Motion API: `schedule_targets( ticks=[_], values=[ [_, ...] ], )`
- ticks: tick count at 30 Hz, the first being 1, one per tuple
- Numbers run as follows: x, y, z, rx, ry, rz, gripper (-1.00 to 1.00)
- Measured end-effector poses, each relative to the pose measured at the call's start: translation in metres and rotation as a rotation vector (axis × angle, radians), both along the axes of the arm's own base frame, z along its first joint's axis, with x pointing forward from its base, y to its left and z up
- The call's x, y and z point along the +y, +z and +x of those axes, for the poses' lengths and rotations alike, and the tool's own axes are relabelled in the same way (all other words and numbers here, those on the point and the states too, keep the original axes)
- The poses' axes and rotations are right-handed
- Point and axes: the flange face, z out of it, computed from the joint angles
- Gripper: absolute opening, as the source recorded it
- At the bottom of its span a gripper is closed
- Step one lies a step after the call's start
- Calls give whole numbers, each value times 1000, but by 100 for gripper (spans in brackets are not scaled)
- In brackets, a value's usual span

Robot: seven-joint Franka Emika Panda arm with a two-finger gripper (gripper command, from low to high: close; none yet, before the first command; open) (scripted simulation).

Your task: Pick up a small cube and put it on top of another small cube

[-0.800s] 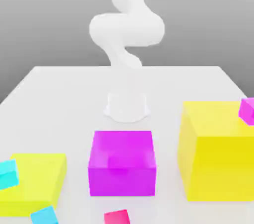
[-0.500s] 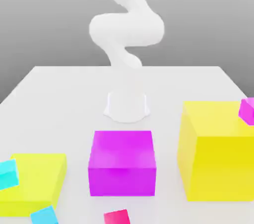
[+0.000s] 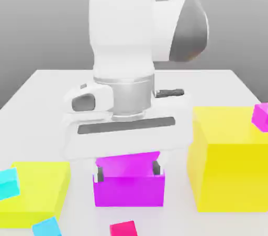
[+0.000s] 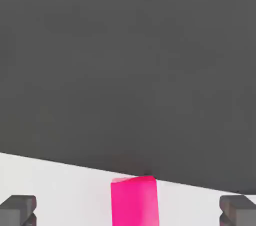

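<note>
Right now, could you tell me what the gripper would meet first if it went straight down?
Probably the pink-red cube, centred between the open jaws in the hand view. The gripper overlaps the magenta block in the exterior view, but depth there is unclear.

The pincer (image 3: 127, 171) has dropped from the top edge to hang in front of the big magenta block (image 3: 129, 190).
</note>
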Motion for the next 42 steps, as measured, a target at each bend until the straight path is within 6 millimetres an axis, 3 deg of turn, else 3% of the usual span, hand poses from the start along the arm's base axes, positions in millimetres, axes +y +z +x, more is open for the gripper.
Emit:
schedule_targets(
  ticks=[4, 8, 9, 16, 20, 21, 25, 29, 30, 32, 33, 39, 42],
  values=[
    [-4, -72, -8, 98, 28, -23, 0],
    [-5, -132, -10, 119, 35, -28, 0],
    [-6, -144, -11, 120, 35, -28, -100],
    [-6, -147, -11, 121, 35, -28, -100],
    [-6, -100, -11, 121, 35, -28, -100],
    [-22, -86, -12, 121, -1, -29, -100],
    [-122, -43, -33, 123, -241, -25, -100],
    [-223, -6, -82, 124, -507, -1, -100],
    [-249, -5, -98, 124, -579, 9, -100],
    [-272, -25, -112, 124, -644, 17, -100],
    [-275, -38, -115, 124, -656, 18, 100],
    [-277, -44, -117, 125, -662, 17, 100],
    [-279, -16, -117, 124, -665, 17, 100]
  ],
)
